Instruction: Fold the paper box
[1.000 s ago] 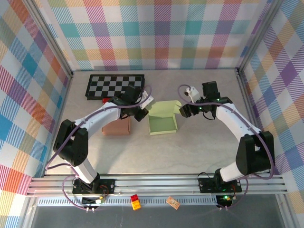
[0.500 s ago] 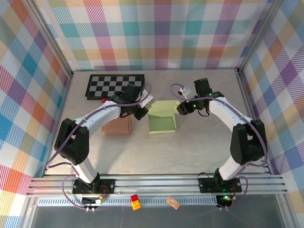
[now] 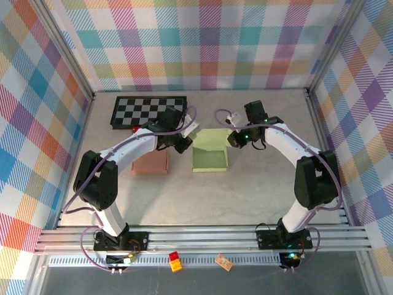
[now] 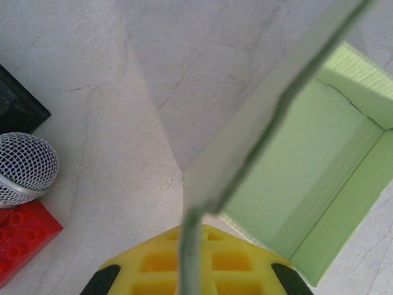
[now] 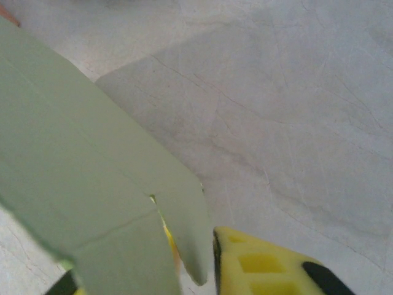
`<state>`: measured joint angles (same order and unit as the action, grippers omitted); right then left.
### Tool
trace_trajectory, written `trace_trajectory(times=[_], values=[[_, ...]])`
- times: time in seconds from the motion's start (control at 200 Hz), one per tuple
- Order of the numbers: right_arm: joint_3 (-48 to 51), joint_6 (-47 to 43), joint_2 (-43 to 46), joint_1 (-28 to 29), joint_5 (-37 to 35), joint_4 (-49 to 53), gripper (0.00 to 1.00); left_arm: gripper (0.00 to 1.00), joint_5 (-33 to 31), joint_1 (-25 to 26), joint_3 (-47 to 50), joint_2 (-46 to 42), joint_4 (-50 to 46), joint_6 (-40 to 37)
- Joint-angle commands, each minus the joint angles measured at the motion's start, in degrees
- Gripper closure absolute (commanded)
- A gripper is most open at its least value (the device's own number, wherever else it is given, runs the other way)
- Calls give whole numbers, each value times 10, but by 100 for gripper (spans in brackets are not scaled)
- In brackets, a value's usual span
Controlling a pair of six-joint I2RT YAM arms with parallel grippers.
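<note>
Paper box (image 3: 210,157) — pale green, its tray open upward — lies near the middle of the grey marbled surface (image 3: 245,190), between the two tools, with its lid panel on the far side.

At the far left of the surface lies a black-and-white checkerboard (image 3: 148,110). Nearer the camera, a flat salmon-brown carton (image 3: 151,163) sits just left of the green box. The left arm (image 3: 116,163) climbs from its base at the near edge and bows outward to the left at the elbow. Its forearm then reaches away and rightward past the carton's far edge. The left tool (image 3: 183,141) sits at the box's far left corner, touching it. From the left wrist, a thin green flap runs edge-on out from between the yellow fingers (image 4: 147,264), which are closed on it. The bright inside of the tray opens to the right of that flap. At the left of that view a red toy brick (image 4: 21,236) and a round mesh microphone head (image 4: 24,169) sit side by side on the surface.

The right tool (image 3: 234,137) meets the box's far right corner. From the right wrist, a green flap slants down from the upper left, and its lower tab sits just beside one yellow finger (image 5: 264,264) — whether the fingers have pinched it cannot be told. The right arm (image 3: 307,166) mirrors the left, rising from its base with the elbow bowed out to the right and the forearm reaching away and leftward.
</note>
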<state>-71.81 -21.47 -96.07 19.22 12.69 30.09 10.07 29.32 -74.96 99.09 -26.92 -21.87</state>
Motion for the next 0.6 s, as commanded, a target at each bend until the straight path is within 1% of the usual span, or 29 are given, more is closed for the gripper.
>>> trace_trajectory(times=[0.0, 0.105, 0.205, 0.375, 0.595], values=[[-21, 4, -8, 9, -5, 12, 83, 97, 11, -5, -20, 11, -8, 10], [-20, 4, -6, 18, -19, 12, 93, 97, 6, -5, -26, 15, -9, 21], [-21, 8, -4, 28, -37, 9, 100, 98, -1, -5, -35, 20, -13, 35], [-24, 25, 4, 44, -70, 3, 100, 99, -28, -5, -51, 26, -16, 76], [-27, 58, 5, 54, -88, 2, 100, 100, -52, 2, -66, 40, -18, 129]])
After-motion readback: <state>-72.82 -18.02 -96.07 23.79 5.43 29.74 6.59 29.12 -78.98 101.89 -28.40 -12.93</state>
